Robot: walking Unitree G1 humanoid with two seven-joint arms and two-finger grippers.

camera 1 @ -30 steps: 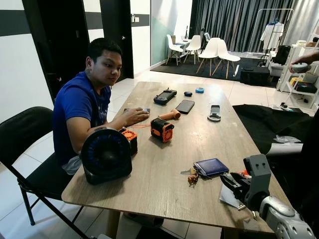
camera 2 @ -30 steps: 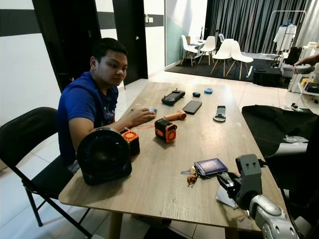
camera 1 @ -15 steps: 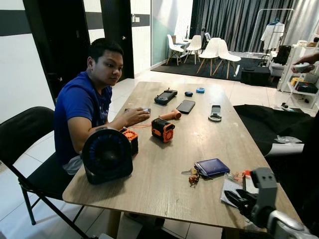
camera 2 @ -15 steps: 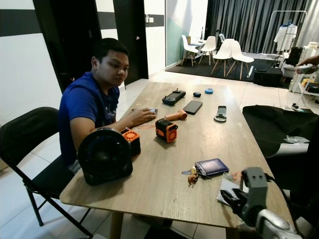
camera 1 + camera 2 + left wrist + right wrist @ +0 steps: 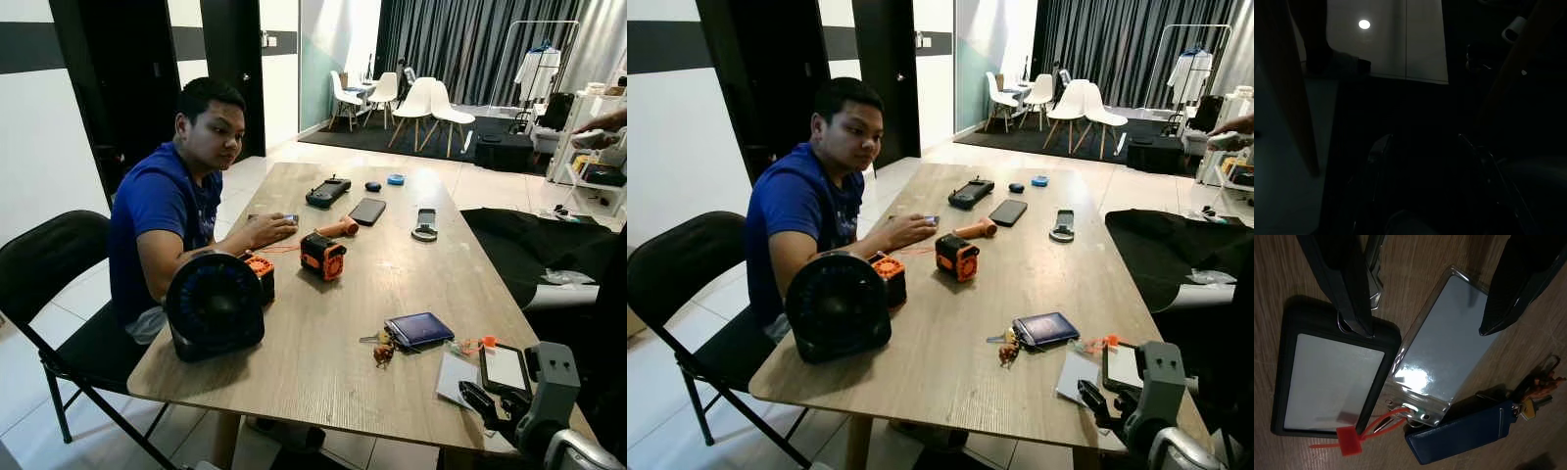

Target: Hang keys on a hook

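Note:
The keys [image 5: 380,347], with a small brown charm, lie on the wooden table [image 5: 323,382] beside a dark blue wallet [image 5: 419,329]. My right gripper [image 5: 487,400] hovers low over the table's near right corner, open and holding nothing. In the right wrist view its two fingers [image 5: 1344,284] straddle a black card holder [image 5: 1332,377] and a clear badge holder [image 5: 1442,347]. The keys [image 5: 1538,390] and the wallet [image 5: 1459,438] lie beyond the fingertips. The dark left wrist view shows my left gripper [image 5: 1425,142] with fingers apart under the table.
A person in a blue shirt [image 5: 157,211] sits at the table's left side, one hand on a phone. A black round fan [image 5: 214,305], orange devices [image 5: 320,257], phones and a controller lie across the table. A black cloth [image 5: 534,245] covers something on the right.
My right gripper has drawn back from the wallet and keys toward the table's near right corner and dropped lower, uncovering the black card holder. The camera has shifted slightly.

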